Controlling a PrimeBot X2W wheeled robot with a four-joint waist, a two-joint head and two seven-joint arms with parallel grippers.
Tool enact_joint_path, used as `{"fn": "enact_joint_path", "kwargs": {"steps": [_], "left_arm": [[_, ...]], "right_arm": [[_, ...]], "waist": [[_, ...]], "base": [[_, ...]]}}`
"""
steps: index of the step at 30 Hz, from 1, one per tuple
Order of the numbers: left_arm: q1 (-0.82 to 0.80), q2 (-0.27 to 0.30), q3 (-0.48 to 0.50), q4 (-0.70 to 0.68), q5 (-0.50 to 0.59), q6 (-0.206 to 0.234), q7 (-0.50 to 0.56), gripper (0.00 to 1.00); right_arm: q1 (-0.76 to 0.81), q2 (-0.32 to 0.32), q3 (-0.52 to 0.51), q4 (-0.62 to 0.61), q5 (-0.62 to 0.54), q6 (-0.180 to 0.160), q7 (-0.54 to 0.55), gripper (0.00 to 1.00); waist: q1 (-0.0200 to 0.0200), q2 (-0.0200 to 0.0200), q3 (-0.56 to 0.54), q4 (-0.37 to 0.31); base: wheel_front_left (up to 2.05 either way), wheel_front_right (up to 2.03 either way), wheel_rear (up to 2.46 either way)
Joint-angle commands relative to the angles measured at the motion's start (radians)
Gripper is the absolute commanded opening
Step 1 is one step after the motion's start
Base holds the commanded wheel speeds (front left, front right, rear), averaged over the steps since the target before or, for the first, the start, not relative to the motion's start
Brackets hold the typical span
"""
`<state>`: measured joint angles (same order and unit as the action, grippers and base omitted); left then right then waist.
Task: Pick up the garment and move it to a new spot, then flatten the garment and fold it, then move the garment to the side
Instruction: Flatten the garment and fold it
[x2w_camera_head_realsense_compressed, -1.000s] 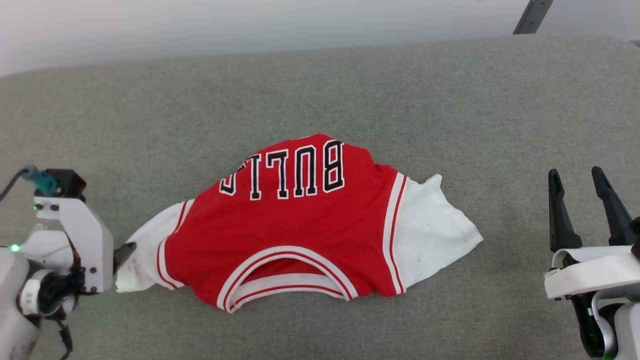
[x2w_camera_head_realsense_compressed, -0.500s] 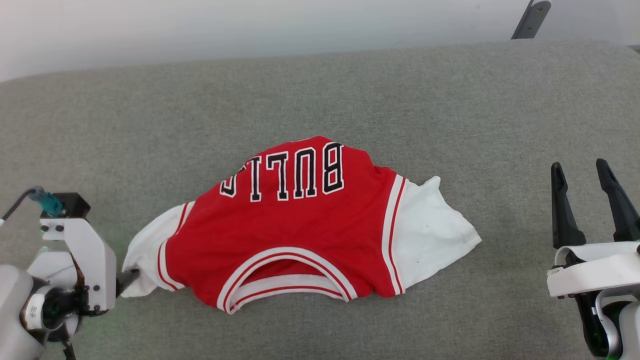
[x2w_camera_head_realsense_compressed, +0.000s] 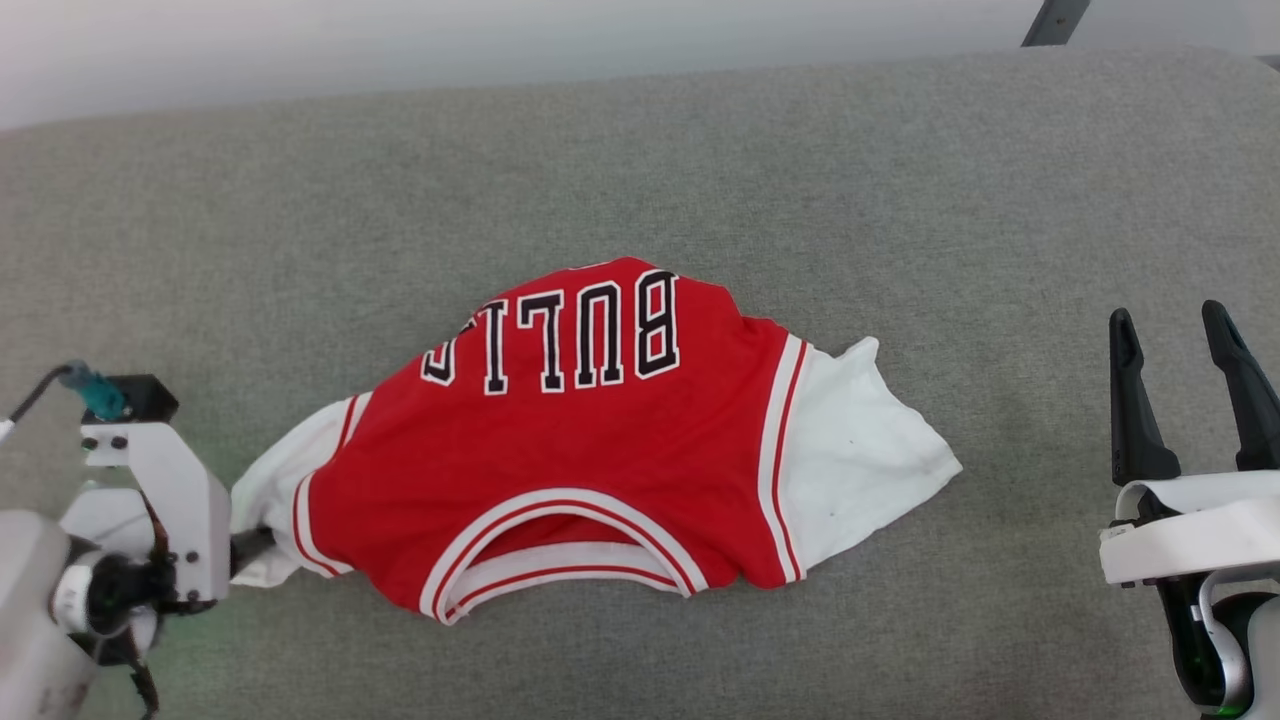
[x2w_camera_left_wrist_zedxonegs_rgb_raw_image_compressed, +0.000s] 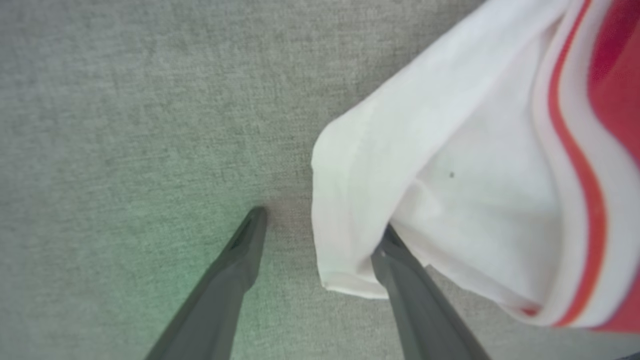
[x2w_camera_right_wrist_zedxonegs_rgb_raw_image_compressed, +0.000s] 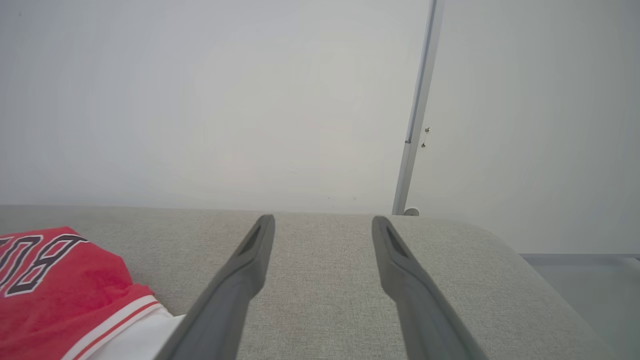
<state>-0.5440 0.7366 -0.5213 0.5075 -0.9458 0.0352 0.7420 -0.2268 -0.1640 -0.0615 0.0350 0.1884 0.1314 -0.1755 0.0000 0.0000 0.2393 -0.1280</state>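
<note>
The garment (x2w_camera_head_realsense_compressed: 560, 450) is being shown mid-frame on the cushion (x2w_camera_head_realsense_compressed: 700, 150) in the head view, the right gripper (x2w_camera_head_realsense_compressed: 1168, 312) being held wide, empty, at lower right. In the left wrist view the left gripper (x2w_camera_left_wrist_zedxonegs_rgb_raw_image_compressed: 322, 220), also wide, is being overlapped by the sleeve (x2w_camera_left_wrist_zedxonegs_rgb_raw_image_compressed: 475, 150), nothing clamped.

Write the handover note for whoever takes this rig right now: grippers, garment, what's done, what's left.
Left gripper: open, at the garment's left sleeve; one finger is under the hem, the other on bare cushion. No grip.
Right gripper: open, empty, well clear on the right.
Garment: on the grey cushion, collar toward the robot, sleeves out, far part bunched.
Done: no fold; not flat.
Left: close on the sleeve, flatten, fold, move aside.
</note>
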Motion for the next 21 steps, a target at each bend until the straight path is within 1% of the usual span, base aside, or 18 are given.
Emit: {"fn": "enact_joint_path", "kwargs": {"steps": [1,3,5,8,12,16,21], "left_arm": [[0.025,-0.030,-0.025,0.046,-0.009,-0.013,0.015,0.00],[0.018,-0.042,-0.017,0.071,-0.023,-0.012,0.018,0.00],[0.007,-0.053,-0.019,0.078,-0.024,-0.029,0.009,0.00],[-0.015,-0.062,-0.020,0.088,-0.021,-0.042,0.001,0.00],[-0.041,-0.074,-0.020,0.098,-0.015,-0.051,-0.016,0.00],[-0.062,-0.086,-0.027,0.106,-0.009,-0.060,-0.024,0.00],[-0.086,-0.101,-0.033,0.114,-0.003,-0.069,-0.033,0.00]], "right_arm": [[-0.005,-0.004,-0.001,-0.008,-0.002,-0.001,0.004,1.00],[-0.002,-0.008,0.011,-0.015,0.006,-0.001,0.016,1.00],[0.003,-0.015,0.026,-0.024,0.019,-0.001,0.038,1.00],[0.012,-0.032,0.052,-0.034,0.049,-0.001,0.087,1.00],[0.025,-0.058,0.112,-0.038,0.106,-0.001,0.197,1.00],[0.028,-0.100,0.167,-0.021,0.156,-0.001,0.327,1.00],[0.004,-0.134,0.197,0.028,0.207,-0.002,0.473,1.00]], "waist": [[0.0000,0.0000,0.008,-0.005],[0.0000,0.0000,0.012,-0.007],[0.0000,0.0000,0.017,-0.005],[0.0000,0.0000,0.024,0.002],[0.0000,0.0000,0.034,0.014],[0.0000,0.0000,0.045,0.027],[0.0000,0.0000,0.056,0.045]], "base": [[0.00,0.00,0.00],[0.00,0.00,0.00],[0.00,0.00,0.00],[0.00,0.00,0.00],[0.00,0.00,0.00],[0.00,0.00,0.00],[0.00,0.00,0.00]]}}
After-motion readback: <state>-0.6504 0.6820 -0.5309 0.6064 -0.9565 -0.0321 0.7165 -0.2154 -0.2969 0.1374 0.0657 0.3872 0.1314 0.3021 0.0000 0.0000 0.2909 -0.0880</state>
